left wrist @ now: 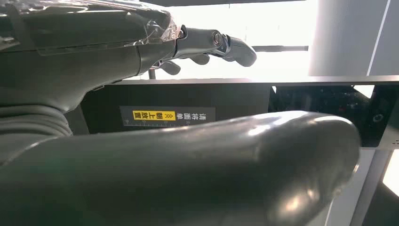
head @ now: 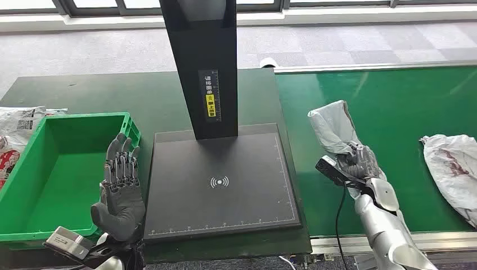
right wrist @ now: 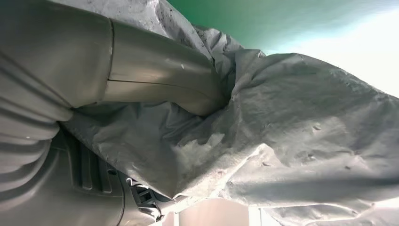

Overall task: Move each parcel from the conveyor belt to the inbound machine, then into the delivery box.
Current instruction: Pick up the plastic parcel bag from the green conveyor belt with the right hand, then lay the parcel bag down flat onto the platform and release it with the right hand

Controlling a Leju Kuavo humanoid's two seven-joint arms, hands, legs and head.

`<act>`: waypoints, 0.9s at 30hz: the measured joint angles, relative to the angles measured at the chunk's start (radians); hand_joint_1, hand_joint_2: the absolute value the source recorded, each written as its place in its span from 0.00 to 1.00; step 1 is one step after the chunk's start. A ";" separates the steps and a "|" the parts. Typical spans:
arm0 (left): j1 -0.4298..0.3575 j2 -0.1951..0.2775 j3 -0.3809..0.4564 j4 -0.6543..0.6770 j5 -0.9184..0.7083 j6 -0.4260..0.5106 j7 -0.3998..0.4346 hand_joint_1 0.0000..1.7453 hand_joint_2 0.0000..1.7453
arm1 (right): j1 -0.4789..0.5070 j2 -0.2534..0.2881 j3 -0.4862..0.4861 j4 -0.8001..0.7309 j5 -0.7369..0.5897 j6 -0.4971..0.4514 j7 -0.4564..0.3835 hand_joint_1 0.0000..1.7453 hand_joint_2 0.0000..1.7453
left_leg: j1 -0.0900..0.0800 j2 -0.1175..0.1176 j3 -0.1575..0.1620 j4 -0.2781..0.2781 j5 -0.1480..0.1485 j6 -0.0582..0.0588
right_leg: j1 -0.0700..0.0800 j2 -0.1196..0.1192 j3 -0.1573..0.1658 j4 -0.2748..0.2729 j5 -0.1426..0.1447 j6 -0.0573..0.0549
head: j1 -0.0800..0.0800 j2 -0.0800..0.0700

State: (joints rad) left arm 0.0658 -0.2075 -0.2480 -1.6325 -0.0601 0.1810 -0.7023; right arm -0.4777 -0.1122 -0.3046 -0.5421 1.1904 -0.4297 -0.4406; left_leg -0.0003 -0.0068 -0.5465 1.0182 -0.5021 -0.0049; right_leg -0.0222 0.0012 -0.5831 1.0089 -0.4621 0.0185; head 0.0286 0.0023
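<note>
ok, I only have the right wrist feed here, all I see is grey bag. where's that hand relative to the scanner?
Observer: The right hand grips a grey parcel over the green conveyor belt, beside the black inbound machine, not over it.
Operator: anything on the scan plate?
Observer: No, its plate is bare.
Operator: left hand busy?
Observer: No. The left hand is raised, holding nothing, fingers apart, between the plate and the green delivery box.
Operator: more parcels queued?
Observer: One more white parcel lies on the belt.

Head cam looks down on scanner (head: 222, 180) & belt (head: 388, 112); 2 wrist cams close behind hands; left also sees scanner (left wrist: 188, 110).
</note>
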 joint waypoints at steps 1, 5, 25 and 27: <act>0.000 0.000 0.000 0.000 0.000 0.000 0.000 0.00 0.00 | 0.004 0.003 0.002 -0.010 -0.002 0.000 -0.001 1.00 1.00 | 0.000 0.000 0.000 0.000 0.000 0.000 | 0.000 0.000 0.000 0.000 0.000 0.000 | 0.000 0.000; 0.002 0.000 0.000 -0.004 -0.001 0.000 0.000 0.00 0.00 | 0.021 0.020 0.016 -0.063 -0.007 0.000 -0.003 1.00 1.00 | 0.000 0.000 -0.001 0.000 0.000 0.000 | 0.000 0.000 0.000 0.000 0.000 0.000 | 0.000 0.000; -0.004 -0.001 -0.008 -0.003 0.002 0.006 0.000 0.00 0.00 | 0.187 0.112 0.439 -0.569 -0.255 0.040 0.009 1.00 1.00 | 0.001 0.002 -0.002 -0.001 0.001 -0.001 | 0.001 0.002 -0.002 0.000 0.000 -0.001 | 0.000 0.000; -0.014 -0.002 -0.012 0.003 0.004 0.006 0.000 0.00 0.00 | 0.140 0.133 0.499 -0.546 -0.288 0.037 -0.008 1.00 1.00 | 0.001 0.003 -0.001 -0.001 0.001 -0.001 | 0.001 0.003 -0.002 0.001 0.001 -0.001 | 0.000 0.000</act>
State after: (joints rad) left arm 0.0517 -0.2092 -0.2604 -1.6291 -0.0559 0.1871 -0.7019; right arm -0.3379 0.0205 0.1941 -1.0885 0.9027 -0.3928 -0.4482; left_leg 0.0012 -0.0039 -0.5477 1.0177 -0.5011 -0.0064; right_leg -0.0211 0.0043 -0.5847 1.0094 -0.4615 0.0178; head 0.0286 0.0023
